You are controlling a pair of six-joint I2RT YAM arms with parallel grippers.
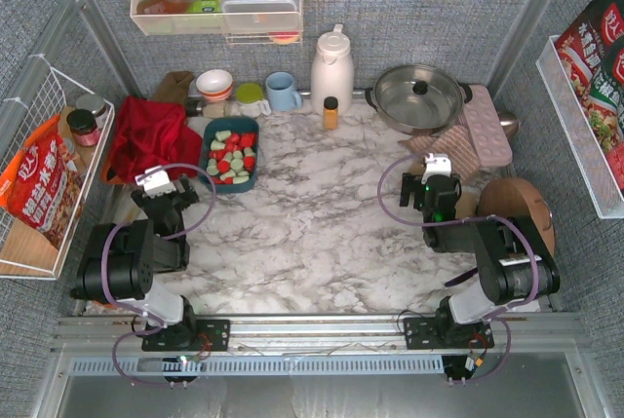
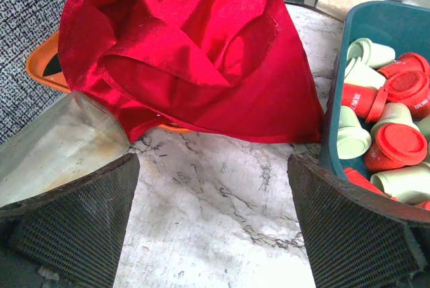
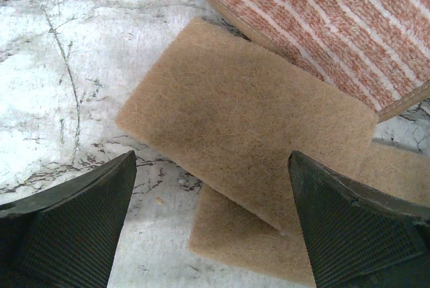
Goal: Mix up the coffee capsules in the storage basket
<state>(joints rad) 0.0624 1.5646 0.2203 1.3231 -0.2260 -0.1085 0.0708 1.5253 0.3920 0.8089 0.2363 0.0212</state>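
The dark teal storage basket (image 1: 211, 134) stands at the back left of the marble table, full of red and mint green coffee capsules (image 1: 232, 155). In the left wrist view its near corner (image 2: 334, 133) and several capsules (image 2: 395, 146) show at the right edge. My left gripper (image 1: 171, 187) is open and empty, low over bare marble just left of and nearer than the basket (image 2: 213, 187). My right gripper (image 1: 436, 172) is open and empty at the right side, over tan felt pads (image 3: 248, 120).
A crumpled red cloth (image 1: 151, 135) lies left of the basket, over an orange dish (image 2: 40, 66). Behind are bowls (image 1: 214, 84), a blue mug (image 1: 283, 91), a white jug (image 1: 331, 69), an amber bottle (image 1: 331, 113), a pot (image 1: 419, 96). A striped cloth (image 3: 336, 19) and pink tray (image 1: 487, 126) lie right.
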